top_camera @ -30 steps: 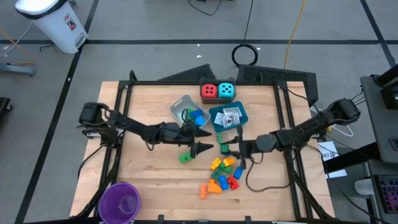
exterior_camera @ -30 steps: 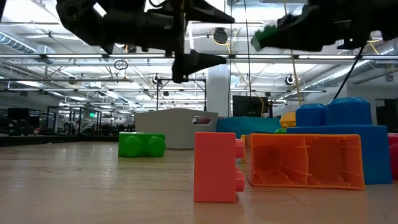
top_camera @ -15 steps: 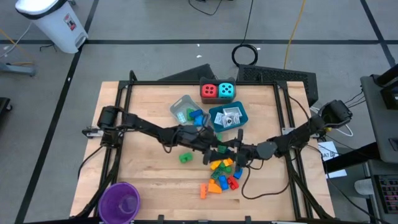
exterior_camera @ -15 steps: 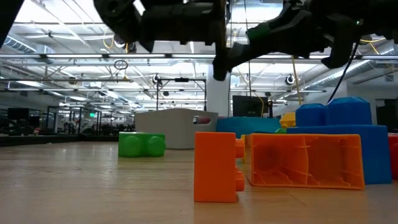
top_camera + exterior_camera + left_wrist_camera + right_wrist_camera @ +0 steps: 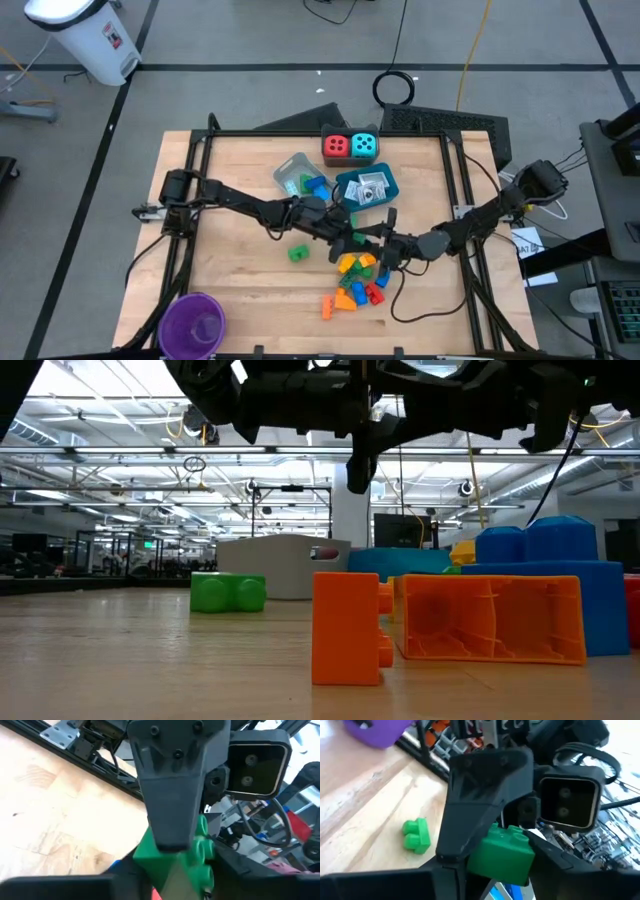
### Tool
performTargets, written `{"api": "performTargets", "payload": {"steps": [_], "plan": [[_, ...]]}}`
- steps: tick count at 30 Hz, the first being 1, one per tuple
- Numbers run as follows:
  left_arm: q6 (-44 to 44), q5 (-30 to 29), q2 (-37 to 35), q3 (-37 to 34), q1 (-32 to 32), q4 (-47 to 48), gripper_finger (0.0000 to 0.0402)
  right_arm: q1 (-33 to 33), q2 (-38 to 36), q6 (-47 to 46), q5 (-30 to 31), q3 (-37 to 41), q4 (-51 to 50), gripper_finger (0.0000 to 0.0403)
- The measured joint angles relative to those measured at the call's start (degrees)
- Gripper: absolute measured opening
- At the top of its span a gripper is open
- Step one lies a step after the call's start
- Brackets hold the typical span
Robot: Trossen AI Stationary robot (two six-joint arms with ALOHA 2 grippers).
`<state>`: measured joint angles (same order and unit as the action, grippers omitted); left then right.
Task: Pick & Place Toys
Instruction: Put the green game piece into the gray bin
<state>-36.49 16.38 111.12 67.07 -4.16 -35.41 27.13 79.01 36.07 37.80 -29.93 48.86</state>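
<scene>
A green brick (image 5: 502, 852) hangs in the air over the pile of coloured bricks (image 5: 358, 280), between my two grippers. My left gripper (image 5: 352, 240) comes from the table's left and my right gripper (image 5: 385, 243) from the right. They meet nose to nose, both shut on the brick (image 5: 200, 845). A second green brick (image 5: 297, 254) lies flat on the wood to the left of the pile. The red die (image 5: 336, 146) and the cyan die (image 5: 365, 146) stand side by side at the far edge. My left gripper pinches the green brick between its two fingers, one finger (image 5: 480, 805) lying flat over one face. It comes level from the table's left. The brick's end toward it (image 5: 149, 855) sits between its fingers, lifted clear of the table. My right gripper pinches the same brick from the opposite side, level from the table's right. One finger (image 5: 172, 805) covers a flat face beside the studs (image 5: 206, 845). The brick's end toward it (image 5: 495, 865) lies between its fingers.
A clear tray (image 5: 298, 178) with a blue brick and a blue tray (image 5: 367, 188) with white packets lie just beyond the grippers. A purple cup (image 5: 195, 322) stands at the near left corner. In the low view, orange (image 5: 350, 628) and blue (image 5: 545, 575) bricks lie close.
My left gripper has gone toward the table's right edge, up to my right gripper, and has shut from wide open onto the green brick that the right one holds. My right gripper has rolled about its own line and shifted slightly. The brick stays in the air.
</scene>
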Motion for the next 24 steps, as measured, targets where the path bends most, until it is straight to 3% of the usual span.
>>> {"api": "performTargets", "payload": {"steps": [5,10,14,18,21,24], "plan": [[0.2,2.3,-0.1,0.0,1.1,-0.1,0.0103,0.0,0.0,-15.1,0.3,0.1,-1.5,0.0159],[3.1,-1.1,-2.5,0.0,1.8,3.7,0.0096,-1.0,-5.3,-29.2,-4.1,0.1,-10.5,0.0192],[7.9,-8.2,-6.2,0.1,2.3,12.7,0.0096,-2.2,-11.8,-38.1,-7.8,0.1,-20.4,0.0209],[10.5,-21.0,-10.6,-1.8,4.0,22.5,0.0096,-1.9,-16.2,-41.2,-8.7,0.1,-26.8,0.0216],[9.8,-28.5,-14.1,-5.4,5.6,27.3,0.0096,-1.8,-17.5,-42.2,-8.1,0.1,-28.7,0.0214],[8.0,-32.5,-17.6,-11.1,8.1,28.3,0.0096,-1.5,-17.5,-42.7,-8.3,0.1,-28.6,0.021]]}}
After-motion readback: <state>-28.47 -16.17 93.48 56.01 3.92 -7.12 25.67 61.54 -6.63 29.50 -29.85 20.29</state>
